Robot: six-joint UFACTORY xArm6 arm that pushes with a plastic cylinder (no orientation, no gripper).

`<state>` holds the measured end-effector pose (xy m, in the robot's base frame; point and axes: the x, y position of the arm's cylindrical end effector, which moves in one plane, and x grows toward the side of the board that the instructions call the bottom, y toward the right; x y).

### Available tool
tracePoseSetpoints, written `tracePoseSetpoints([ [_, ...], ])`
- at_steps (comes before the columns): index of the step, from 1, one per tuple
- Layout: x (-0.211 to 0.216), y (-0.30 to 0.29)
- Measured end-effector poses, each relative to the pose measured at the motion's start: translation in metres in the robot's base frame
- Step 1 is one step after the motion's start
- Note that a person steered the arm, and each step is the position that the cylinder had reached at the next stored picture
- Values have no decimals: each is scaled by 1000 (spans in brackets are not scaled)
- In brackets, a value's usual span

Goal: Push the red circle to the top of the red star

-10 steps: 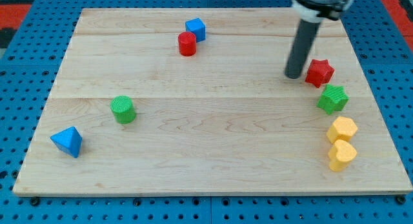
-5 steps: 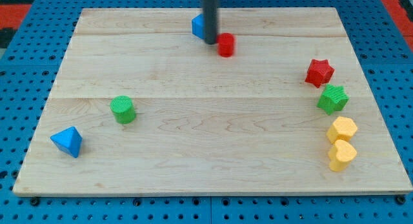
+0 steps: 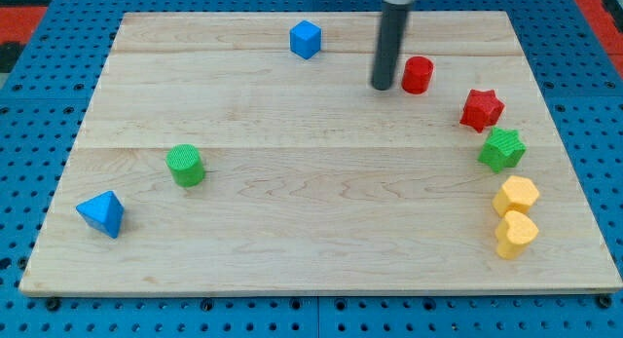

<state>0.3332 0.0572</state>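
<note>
The red circle [image 3: 418, 75] stands on the wooden board [image 3: 292, 192] at the upper right. The red star [image 3: 482, 110] lies to its lower right, a short gap away. My tip [image 3: 383, 87] sits just left of the red circle, close to its side. The dark rod rises from the tip to the view's top edge.
A green star [image 3: 501, 149] lies just below the red star. A yellow hexagon [image 3: 516, 196] and a yellow heart [image 3: 515, 234] sit below it near the right edge. A blue cube [image 3: 305, 39] is at the top, a green circle [image 3: 185, 166] and a blue pyramid [image 3: 102, 213] at the left.
My tip went from beside the red star to the red circle's left, then swept right. The red circle slid right, away from the blue cube and close to the red star.
</note>
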Motion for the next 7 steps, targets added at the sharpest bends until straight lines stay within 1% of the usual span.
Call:
tracePoseSetpoints([
  [1,-7,48],
  [2,0,118],
  [3,-2,50],
  [4,-66,108],
  [5,-41,105],
  [6,-10,-21],
  [7,66,-120],
])
